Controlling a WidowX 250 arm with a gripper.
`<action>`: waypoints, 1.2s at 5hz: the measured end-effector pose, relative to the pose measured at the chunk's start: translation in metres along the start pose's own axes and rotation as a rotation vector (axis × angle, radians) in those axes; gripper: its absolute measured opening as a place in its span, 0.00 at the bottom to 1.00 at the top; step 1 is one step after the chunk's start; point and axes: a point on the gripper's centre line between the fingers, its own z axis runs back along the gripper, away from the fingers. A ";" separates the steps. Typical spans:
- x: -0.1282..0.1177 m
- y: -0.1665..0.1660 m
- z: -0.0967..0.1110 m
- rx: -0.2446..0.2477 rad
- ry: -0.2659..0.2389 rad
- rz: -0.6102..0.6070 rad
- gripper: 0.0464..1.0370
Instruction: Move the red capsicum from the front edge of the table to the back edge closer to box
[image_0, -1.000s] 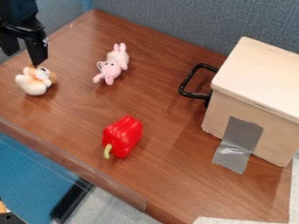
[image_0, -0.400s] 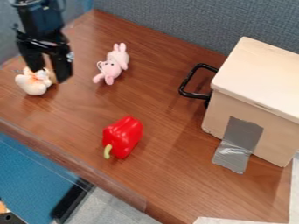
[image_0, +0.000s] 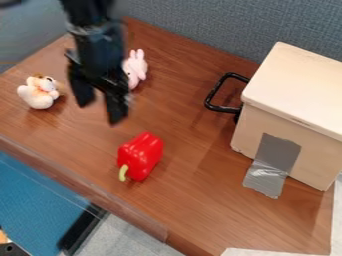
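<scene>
The red capsicum (image_0: 140, 156) lies near the front edge of the wooden table (image_0: 194, 200), its green stem (image_0: 123, 173) toward that edge, well apart from the pale box (image_0: 287, 120) with its black handle (image_0: 212, 97) and grey tape (image_0: 272, 162). Above and behind the capsicum hangs the black gripper (image_0: 100, 107), jaws spread with nothing between them, partly covering a pink bunny toy (image_0: 135, 67), while a small white-and-orange plush (image_0: 39, 94) sits off to the view's left.

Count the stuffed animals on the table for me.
2: a white and orange toy at the left, and a pink bunny farther back, partly hidden behind the claw.
</scene>
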 end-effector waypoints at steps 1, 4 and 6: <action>0.010 -0.032 -0.018 0.028 0.042 -0.057 0.96; 0.008 -0.049 -0.040 0.062 0.104 -0.043 0.94; 0.007 -0.048 -0.042 0.094 0.119 -0.058 0.74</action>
